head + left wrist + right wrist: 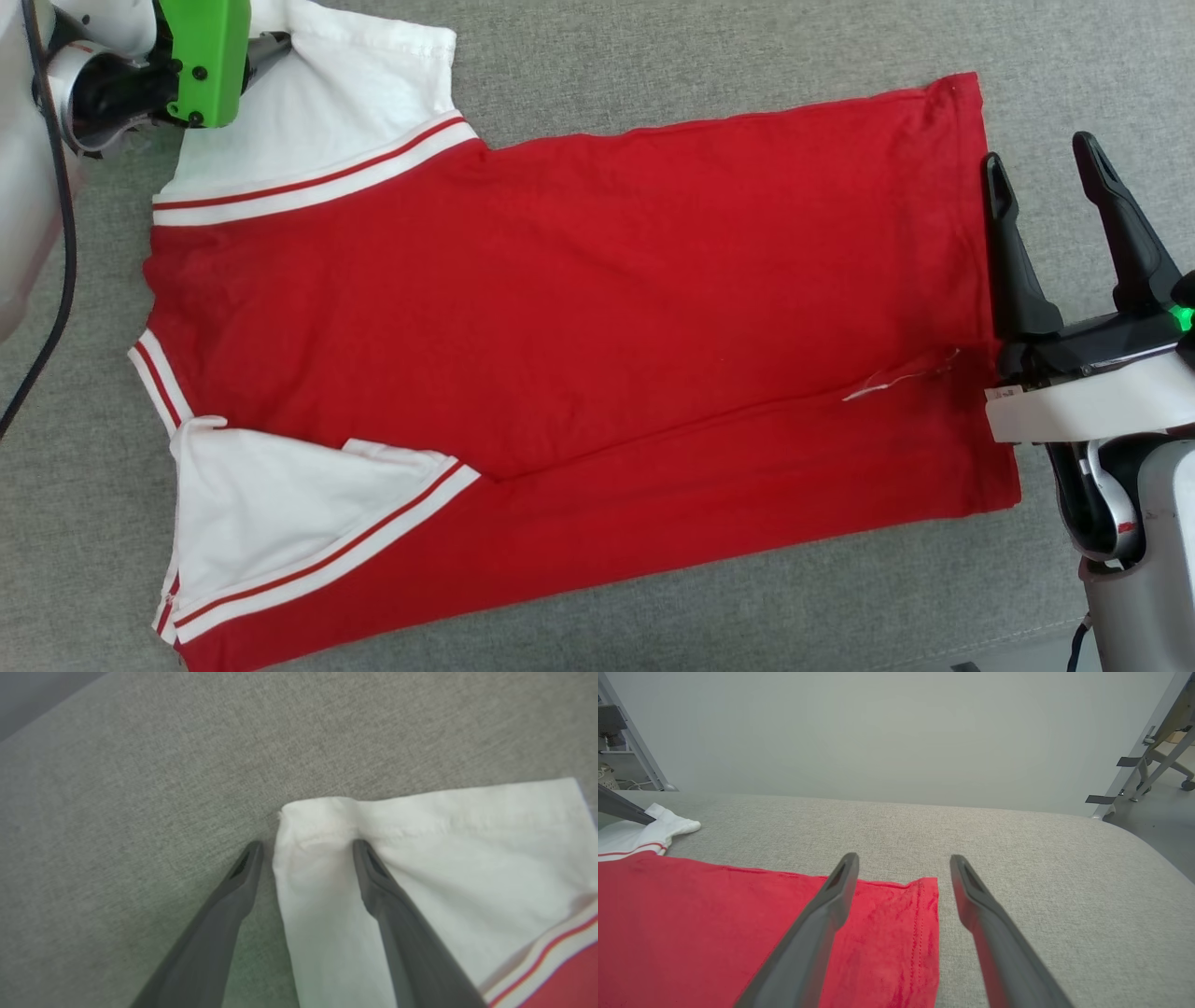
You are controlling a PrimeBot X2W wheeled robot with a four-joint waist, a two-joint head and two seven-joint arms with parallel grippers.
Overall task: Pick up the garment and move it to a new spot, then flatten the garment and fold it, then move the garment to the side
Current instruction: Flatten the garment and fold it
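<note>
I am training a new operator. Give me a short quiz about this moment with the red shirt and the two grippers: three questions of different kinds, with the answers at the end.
1. True or false: the right gripper is shut on the garment.
2. What lies between the fingers of the left gripper? A) a corner of the white sleeve; B) the red bottom edge; C) the striped collar.
3. Fill in: the garment lies spread out on a ___ fabric surface.

Key: 1. False, it is open and holds nothing. 2. A. 3. Grey.
</note>
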